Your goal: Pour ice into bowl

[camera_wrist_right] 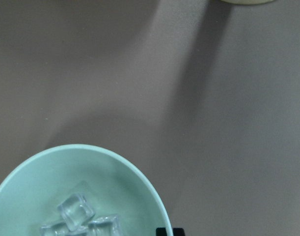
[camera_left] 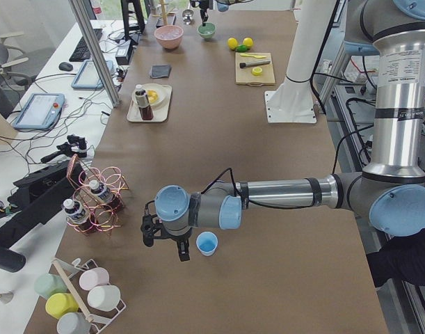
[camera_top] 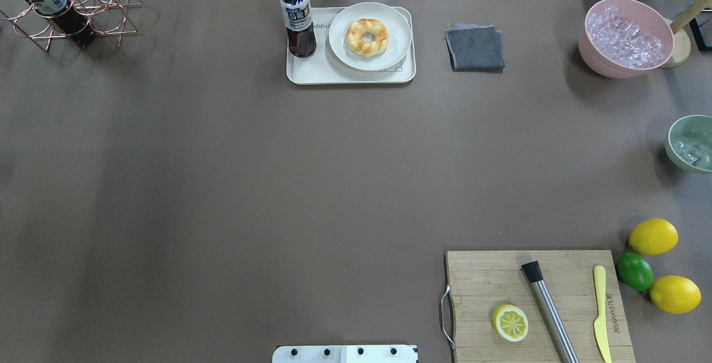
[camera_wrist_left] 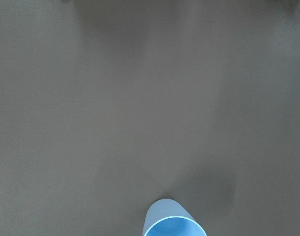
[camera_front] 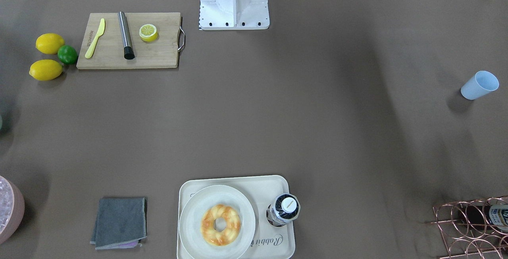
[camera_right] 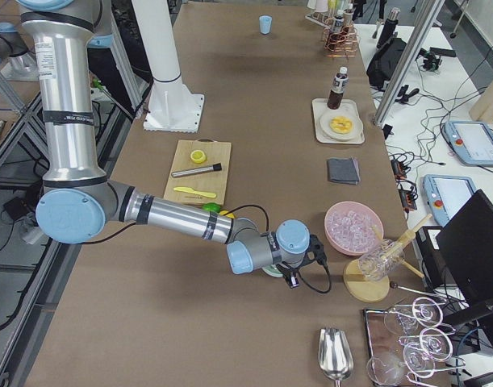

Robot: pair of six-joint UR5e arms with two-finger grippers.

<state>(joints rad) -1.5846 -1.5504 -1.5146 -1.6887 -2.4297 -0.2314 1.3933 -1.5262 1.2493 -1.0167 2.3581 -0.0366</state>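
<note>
Mint-green bowl [camera_wrist_right: 39, 184], ice [camera_wrist_right: 77, 210] inside, right gripper [camera_right: 294, 278] at rim.

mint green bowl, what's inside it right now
A few small clear ice cubes lie on the floor of the bowl. The right wrist view crops the bowl's lower part and the overhead view crops its right edge, so any cubes there cannot be seen.

Glassy, seemingly colourless ice [camera_wrist_right: 77, 210]; mint-green bowl [camera_wrist_right: 39, 183]; light blue cup [camera_front: 476, 87]; brown table [camera_front: 278, 112].
</note>
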